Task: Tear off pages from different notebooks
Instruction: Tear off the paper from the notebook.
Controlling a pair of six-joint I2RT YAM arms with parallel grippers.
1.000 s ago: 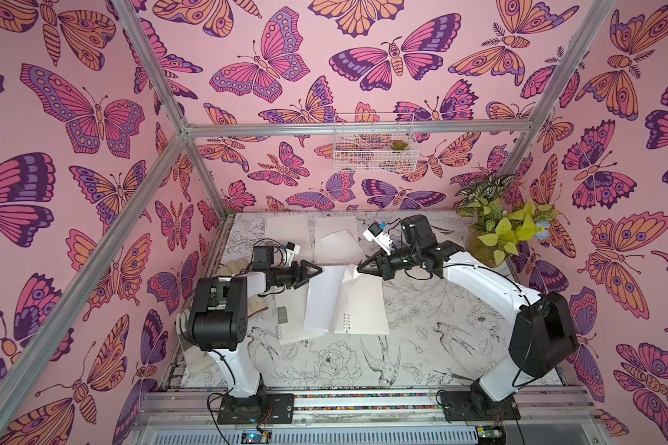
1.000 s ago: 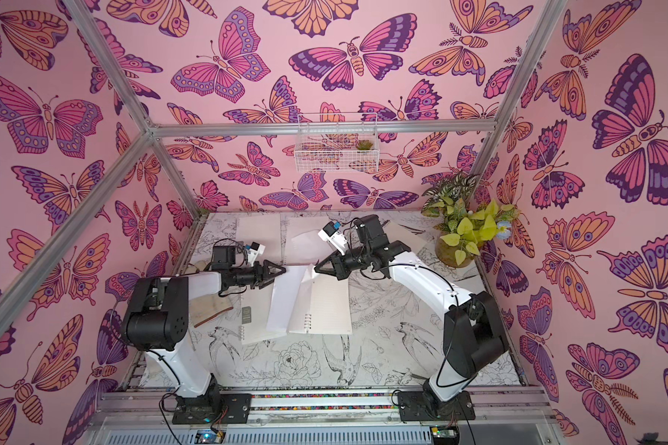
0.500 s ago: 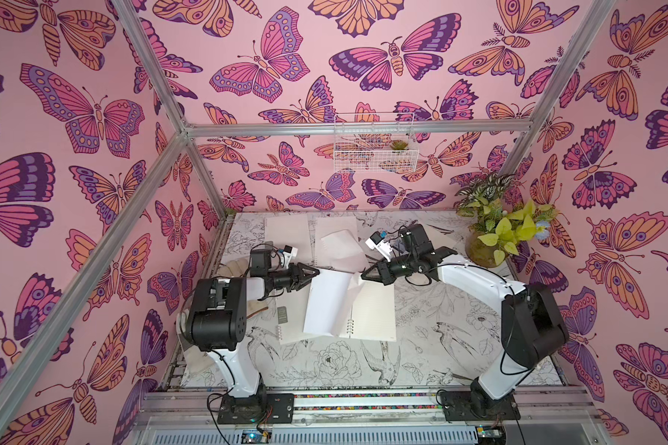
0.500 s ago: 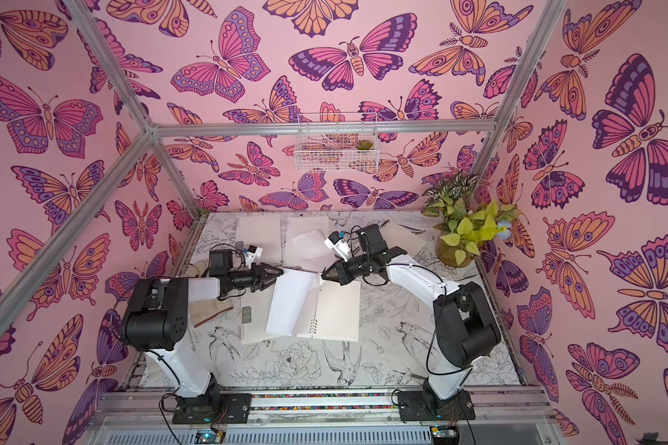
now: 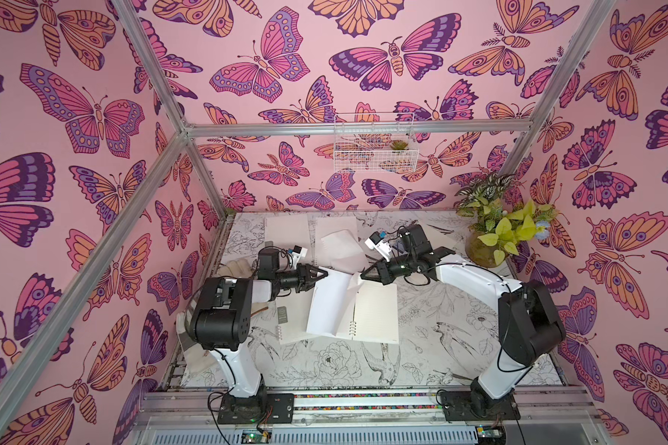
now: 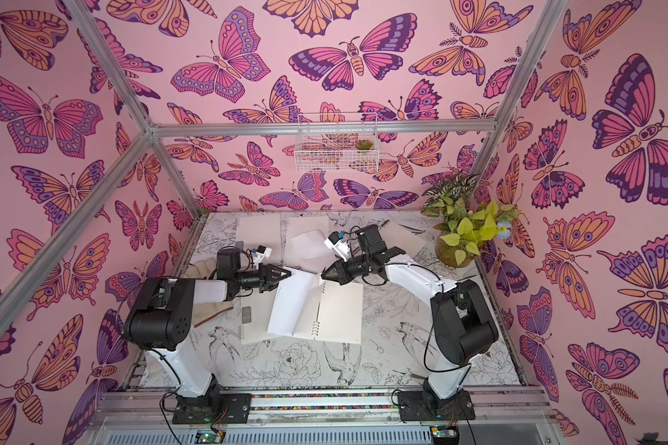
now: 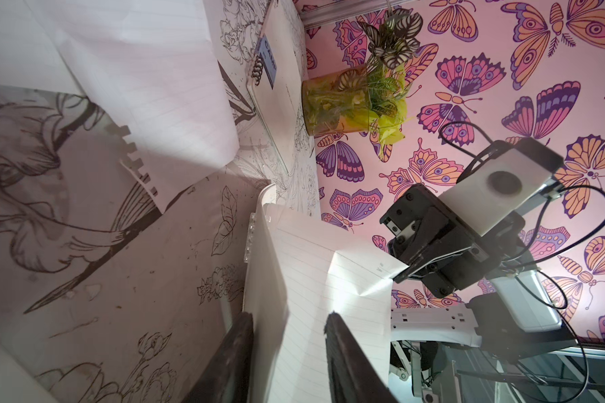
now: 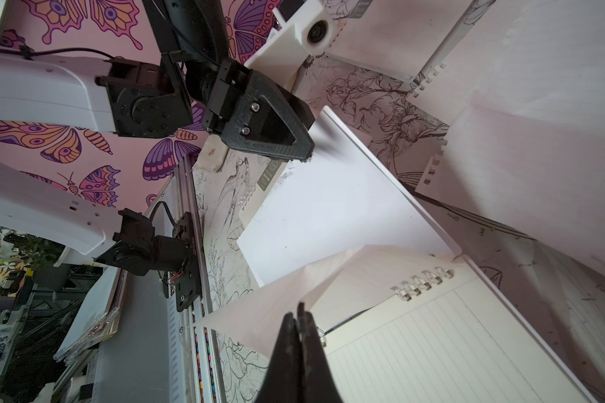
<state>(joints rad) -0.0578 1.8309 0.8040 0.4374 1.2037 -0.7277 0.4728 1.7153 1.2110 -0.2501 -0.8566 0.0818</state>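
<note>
page corner pinched above the open notebook

an open notebook [image 5: 375,312] lies flat in the middle of the surface [image 5: 440,346], with white rings down its spine and lined paper facing up. one page [image 8: 287,279] is lifted off it and creased at a corner. the right pincer [image 8: 297,308] is pressed together on that crease, holding the corner clear of the rings. the left pincer [image 7: 287,315] comes in from the opposite side. its fingers stand apart with the corner of the turned-back white cover between them, and a gap shows on the lined side.

a second notebook [image 5: 290,331] with a grey-green label sticks out from under the open one on the left arm's side. two closed notebooks [image 5: 286,231] lie side by side at the far edge. a loose page [image 5: 342,250] with a notched, torn edge rests just in front of them. a blue-labelled notebook [image 7: 276,87] lies near the plant pot [image 5: 486,250] in the far corner. a glove [image 5: 234,267] sits beside the left arm.
</note>
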